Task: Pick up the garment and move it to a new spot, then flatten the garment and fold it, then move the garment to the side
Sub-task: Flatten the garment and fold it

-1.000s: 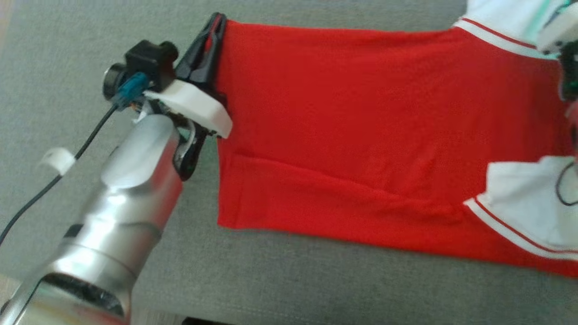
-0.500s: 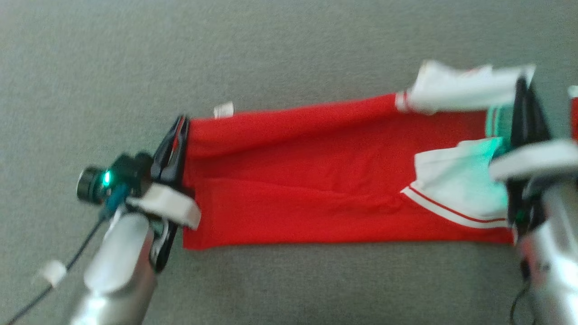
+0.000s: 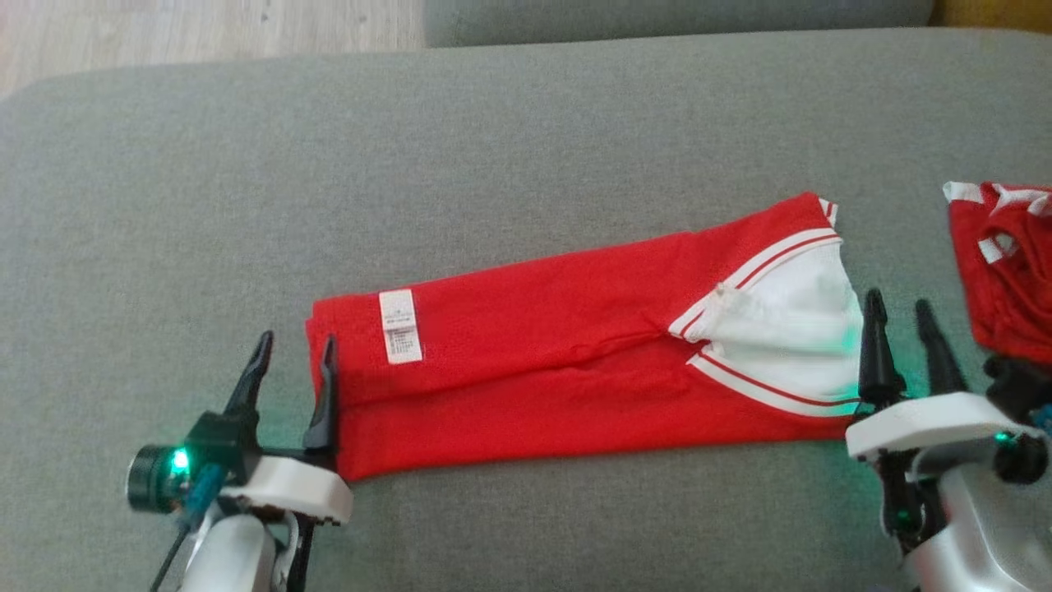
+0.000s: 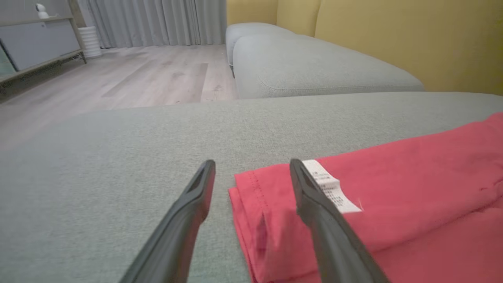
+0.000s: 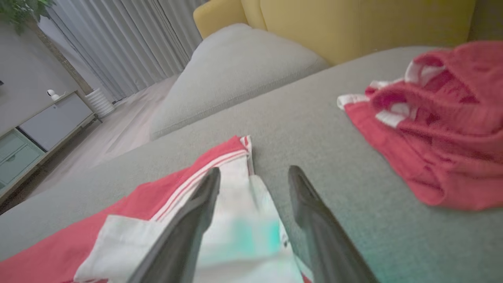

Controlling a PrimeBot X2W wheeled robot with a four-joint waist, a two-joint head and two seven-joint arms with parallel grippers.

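Note:
The garment (image 3: 559, 362) is a red shirt with white, red-striped sleeves, folded into a long band across the grey cushion (image 3: 493, 148). A white label (image 3: 399, 326) lies near its left end. My left gripper (image 3: 294, 362) stands open at that left end, one finger over the red hem (image 4: 251, 204), the other over bare cushion. My right gripper (image 3: 900, 321) is open at the right end, straddling the edge of the white sleeve (image 5: 243, 232). Nothing is held in either one.
A second red and white garment (image 3: 1003, 263) lies crumpled at the right edge of the cushion (image 5: 432, 118). Another grey cushion (image 4: 314, 67) and a yellow backrest (image 4: 393, 35) lie beyond. Wooden floor (image 3: 205, 33) shows at the far left.
Both grippers have opened and let go of the garment's ends, which now lie flat on the cushion. The head camera has pulled back, so the whole picture has shifted.

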